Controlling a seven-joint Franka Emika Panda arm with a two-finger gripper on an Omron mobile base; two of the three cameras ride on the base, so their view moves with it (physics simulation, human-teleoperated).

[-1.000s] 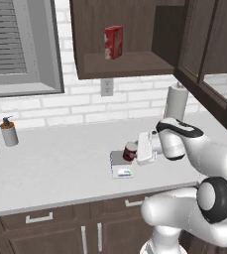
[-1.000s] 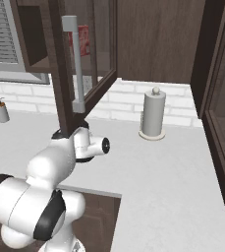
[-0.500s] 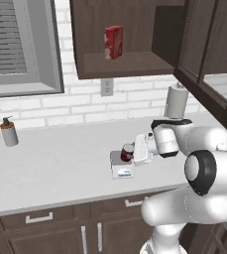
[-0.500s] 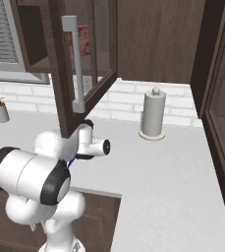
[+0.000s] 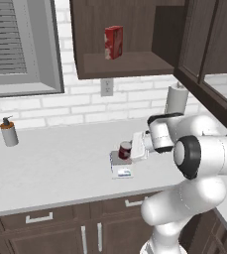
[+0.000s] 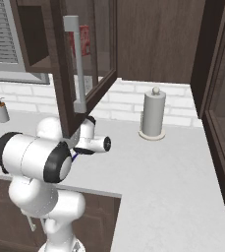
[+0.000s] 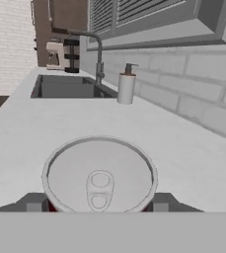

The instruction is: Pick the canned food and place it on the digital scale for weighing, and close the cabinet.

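The canned food [image 5: 125, 149], a small dark red can with a pale metal top, stands upright on the digital scale [image 5: 121, 170] near the counter's front edge. My gripper [image 5: 131, 148] reaches it from the right and is shut on it. In the hand view the canned food's pull-tab lid [image 7: 100, 177] sits close up, with a dark fingertip [image 7: 34, 203] on each side. The cabinet [image 5: 127, 47] on the wall stands open. Its panelled door [image 6: 87, 69] with the long bar handle [image 6: 76, 64] swings out over the counter.
A red box [image 5: 113, 41] stands on the open cabinet's shelf. A paper towel roll [image 5: 177, 98] stands at the back right. A soap dispenser [image 5: 8, 132] sits at the far left by the sink [image 7: 65, 87] and faucet [image 7: 97, 49]. My arm's elbow hangs under the open door.
The arm's upper links have swung round toward the cameras. The hand stays at the scale with the can between its fingers. The can has moved a little to the left.
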